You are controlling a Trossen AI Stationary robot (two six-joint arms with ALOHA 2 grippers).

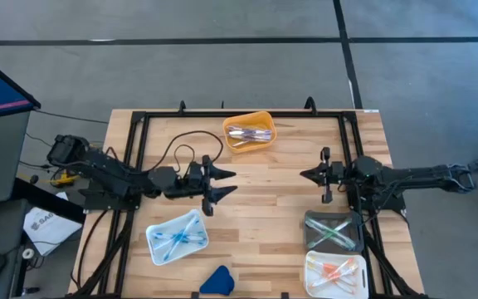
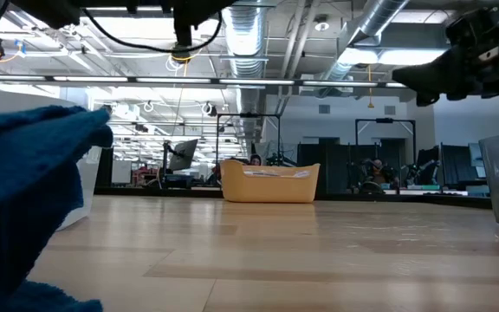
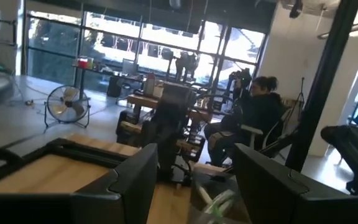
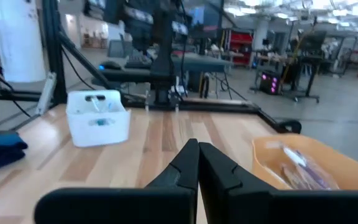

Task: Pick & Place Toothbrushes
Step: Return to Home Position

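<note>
The toothbrushes lie sorted in four trays. Purple ones fill the orange bin (image 1: 249,133) at the far middle. Blue ones lie in the white tray (image 1: 177,237) at the near left. Green ones are in the grey tray (image 1: 332,231), orange ones in the white tray (image 1: 336,272) at the near right. My left gripper (image 1: 225,183) (image 3: 194,163) hovers open over the bare middle of the table, pointing right. My right gripper (image 1: 304,175) (image 4: 197,152) faces it from the right, shut, with nothing between its fingers.
A small dark-blue wedge (image 1: 217,281) lies at the near edge, and it looms large in the low view (image 2: 24,208). A black frame (image 1: 139,124) runs along the table's far, left and right sides. People sit in the room beyond the table (image 3: 253,106).
</note>
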